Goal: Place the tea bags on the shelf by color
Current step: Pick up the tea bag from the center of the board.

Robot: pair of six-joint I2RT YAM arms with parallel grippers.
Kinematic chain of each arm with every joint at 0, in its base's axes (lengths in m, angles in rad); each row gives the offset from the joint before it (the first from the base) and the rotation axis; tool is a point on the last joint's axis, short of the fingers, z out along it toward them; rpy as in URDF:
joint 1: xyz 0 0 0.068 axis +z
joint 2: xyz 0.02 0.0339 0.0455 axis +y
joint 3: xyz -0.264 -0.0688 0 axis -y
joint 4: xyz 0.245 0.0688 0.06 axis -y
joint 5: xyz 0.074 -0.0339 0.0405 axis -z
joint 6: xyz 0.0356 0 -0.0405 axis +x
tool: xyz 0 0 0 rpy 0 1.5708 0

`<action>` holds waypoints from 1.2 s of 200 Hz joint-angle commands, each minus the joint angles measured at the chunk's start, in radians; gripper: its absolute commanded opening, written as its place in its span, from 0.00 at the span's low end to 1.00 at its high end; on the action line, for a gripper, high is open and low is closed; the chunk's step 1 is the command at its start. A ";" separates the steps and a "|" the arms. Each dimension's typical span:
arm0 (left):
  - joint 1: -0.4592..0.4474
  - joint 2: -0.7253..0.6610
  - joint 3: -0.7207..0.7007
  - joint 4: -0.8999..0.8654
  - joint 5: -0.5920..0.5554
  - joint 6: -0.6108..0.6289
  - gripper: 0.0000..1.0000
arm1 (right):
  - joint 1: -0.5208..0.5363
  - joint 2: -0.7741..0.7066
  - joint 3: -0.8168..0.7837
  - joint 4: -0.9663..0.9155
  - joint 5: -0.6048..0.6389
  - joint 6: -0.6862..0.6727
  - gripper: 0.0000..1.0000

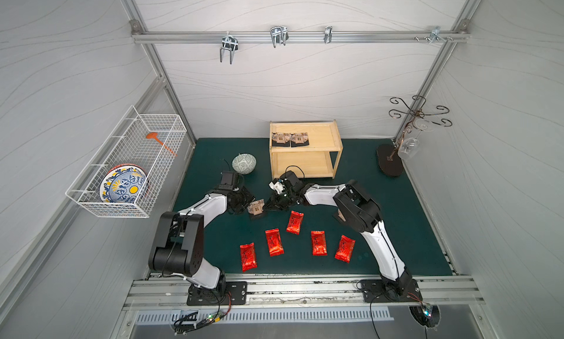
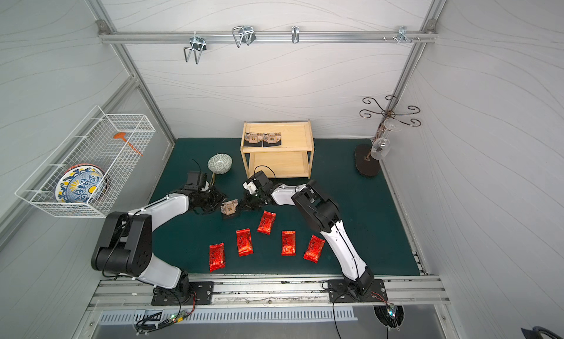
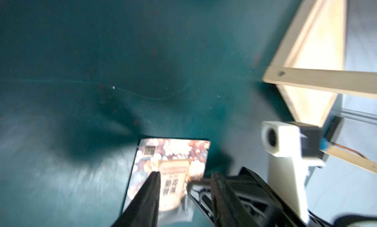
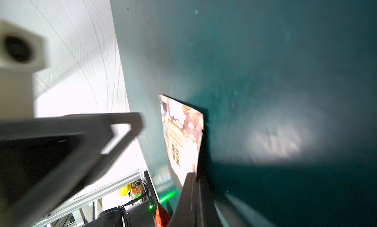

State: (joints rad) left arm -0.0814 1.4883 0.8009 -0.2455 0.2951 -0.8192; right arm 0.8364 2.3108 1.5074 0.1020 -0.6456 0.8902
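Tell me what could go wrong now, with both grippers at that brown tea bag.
1. The right gripper pinches the brown tea bag only by its edge; it may slip or swing when lifted.
2. The left gripper sits right against the same bag; pulling apart could tug it loose.
3. Two other brown bags already lie on the left half of the shelf's top; the new one might shove them.

We see 5 glossy foil sachets near the right gripper, smooth pale wood shelf beyond it, matt green mat beneath.
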 commanded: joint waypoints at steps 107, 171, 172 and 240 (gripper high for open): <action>0.012 -0.360 0.213 -0.250 -0.011 0.123 0.50 | -0.286 -0.673 -0.109 -0.328 -0.053 -0.255 0.00; -0.183 -0.170 0.365 -0.202 -0.106 0.131 0.50 | -0.595 -0.518 0.269 -0.481 -0.212 -0.294 0.00; -0.184 -0.167 0.367 -0.201 -0.106 0.131 0.50 | -0.597 -0.513 0.275 -0.484 -0.215 -0.293 0.00; -0.190 -0.036 0.421 -0.158 -0.096 0.123 0.50 | -0.639 -0.226 0.678 -0.720 -0.274 -0.321 0.00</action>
State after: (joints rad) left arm -0.2687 1.4273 1.1656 -0.4515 0.2111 -0.7067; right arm 0.2020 2.0354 2.0876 -0.4885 -0.8684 0.5999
